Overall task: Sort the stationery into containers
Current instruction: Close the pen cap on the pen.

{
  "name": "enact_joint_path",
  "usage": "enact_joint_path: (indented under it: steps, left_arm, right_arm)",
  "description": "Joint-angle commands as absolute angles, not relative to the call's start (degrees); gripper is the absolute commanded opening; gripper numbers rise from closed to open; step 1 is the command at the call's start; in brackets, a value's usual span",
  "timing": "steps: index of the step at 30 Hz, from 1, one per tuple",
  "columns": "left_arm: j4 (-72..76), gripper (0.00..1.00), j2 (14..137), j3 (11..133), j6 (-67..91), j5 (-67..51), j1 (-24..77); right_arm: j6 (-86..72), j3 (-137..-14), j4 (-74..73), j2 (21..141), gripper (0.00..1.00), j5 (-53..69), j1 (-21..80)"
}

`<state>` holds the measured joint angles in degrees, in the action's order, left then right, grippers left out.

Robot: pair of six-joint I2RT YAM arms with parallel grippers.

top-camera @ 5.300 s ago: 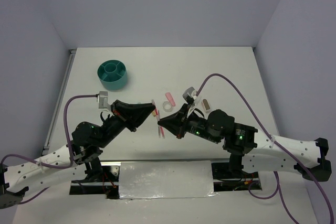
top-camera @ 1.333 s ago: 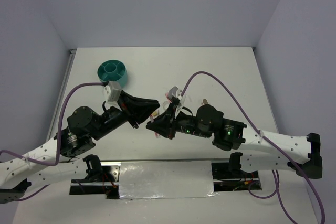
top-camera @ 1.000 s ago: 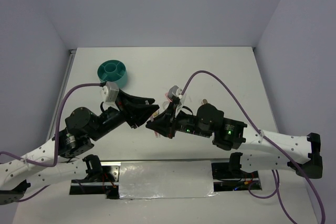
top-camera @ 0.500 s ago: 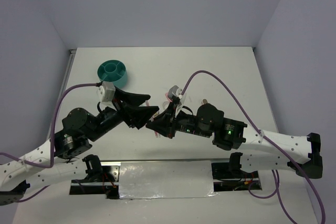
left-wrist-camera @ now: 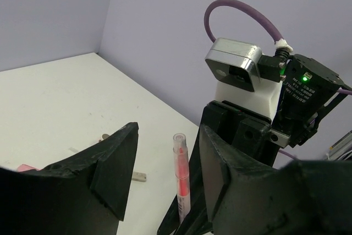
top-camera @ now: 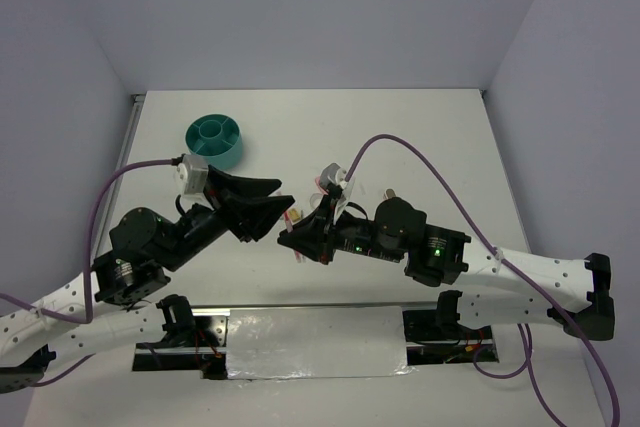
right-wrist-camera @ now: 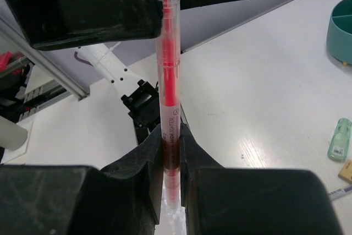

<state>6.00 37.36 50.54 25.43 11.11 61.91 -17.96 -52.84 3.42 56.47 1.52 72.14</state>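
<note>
While right tool [right-wrist-camera: 170, 155] clamps highlighter [right-wrist-camera: 168, 75], left tool [left-wrist-camera: 168, 163] flanks tip.

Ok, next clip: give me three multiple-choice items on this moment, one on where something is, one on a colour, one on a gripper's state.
1. In the top view, where is the teal organizer?
A) on the far left part of the table
B) at the near right corner
C) between the arm bases

2. What colour is the core of the pen that the right gripper clamps?
A) blue
B) red-pink
C) black

3. How is the left gripper?
A) shut on the pen
B) open, with the pen in the gap
C) out of view

Key: 1 A, it stands far back on the left side. 2 B, the right wrist view shows a red-pink core in a clear barrel. 3 B, the left wrist view shows space on either side of the pen.
</note>
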Motion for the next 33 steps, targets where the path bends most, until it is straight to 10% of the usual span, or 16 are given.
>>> enact_joint_path:
  steps: [1, 8, 16, 33]
  left_arm:
    - [8.96, 0.60, 37.35, 51.50, 24.43, 11.51, 61.70]
    - [9.58, 0.48, 37.88, 50.54, 24.96, 10.72, 61.61]
    - [8.26, 0.02, 38.93, 51.15, 25.92, 9.76, 61.70]
    - [5.36, 0.00, 43.33, 47.99, 33.92, 4.14, 61.61]
  right_arm:
    - [-17.67, -54.84, 4.48, 55.72, 0.00, 2.46, 72.51]
    - [-17.49, -55.02, 4.13, 55.90, 0.00, 2.72, 72.51]
    - [-16.96, -55.11, 3.69, 55.46, 0.00, 2.11, 72.51]
    - [-7.03, -62.40, 7.64, 52.65, 0.00, 1.82, 69.18]
